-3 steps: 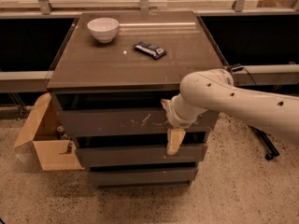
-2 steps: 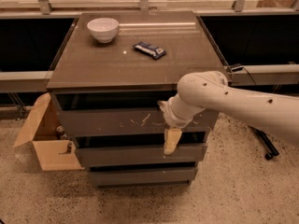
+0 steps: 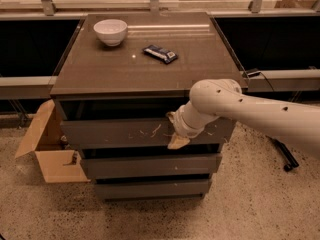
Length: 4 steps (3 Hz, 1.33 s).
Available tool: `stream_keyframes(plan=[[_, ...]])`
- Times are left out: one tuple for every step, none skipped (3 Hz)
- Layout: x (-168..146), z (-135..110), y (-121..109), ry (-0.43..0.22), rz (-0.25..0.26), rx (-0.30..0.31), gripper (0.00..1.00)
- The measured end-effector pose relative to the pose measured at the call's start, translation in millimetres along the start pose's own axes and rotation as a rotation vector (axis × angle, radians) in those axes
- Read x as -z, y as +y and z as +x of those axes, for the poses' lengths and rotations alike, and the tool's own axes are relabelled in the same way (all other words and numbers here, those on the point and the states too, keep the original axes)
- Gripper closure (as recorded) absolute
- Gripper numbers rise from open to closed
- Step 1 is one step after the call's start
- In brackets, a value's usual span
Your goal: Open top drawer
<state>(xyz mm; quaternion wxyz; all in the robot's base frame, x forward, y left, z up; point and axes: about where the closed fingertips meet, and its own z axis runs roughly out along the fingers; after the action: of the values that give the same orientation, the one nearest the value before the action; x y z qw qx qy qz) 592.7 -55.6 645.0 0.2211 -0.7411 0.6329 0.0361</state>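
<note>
The top drawer [image 3: 110, 133] is the tallest dark-grey front of the cabinet, just under the brown tabletop [image 3: 125, 69]. Pale scratch marks run across its middle. A dark gap shows between its upper edge and the tabletop. My gripper [image 3: 175, 135], on the white arm that reaches in from the right, is against the drawer front, right of centre and near its lower edge. The arm hides the right part of the drawer front.
A white bowl [image 3: 110, 31] and a dark snack packet [image 3: 160, 53] lie on the tabletop. Two shorter grey drawers [image 3: 145, 165] sit below. An open cardboard box [image 3: 50, 156] stands on the floor at the left. A wheeled base [image 3: 287, 165] is at the right.
My gripper has moved down and a little left. The drawer front has not visibly moved.
</note>
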Motion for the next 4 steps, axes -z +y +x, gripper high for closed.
stream_keyframes(plan=[[6.9, -2.6, -1.9, -0.001, 0.001, 0.001, 0.73], [12.1, -4.6, -3.6, -0.001, 0.001, 0.001, 0.96], [12.6, -4.8, -3.7, -0.001, 0.001, 0.001, 0.0], [12.5, -4.8, -3.6, -0.001, 0.001, 0.001, 0.0]])
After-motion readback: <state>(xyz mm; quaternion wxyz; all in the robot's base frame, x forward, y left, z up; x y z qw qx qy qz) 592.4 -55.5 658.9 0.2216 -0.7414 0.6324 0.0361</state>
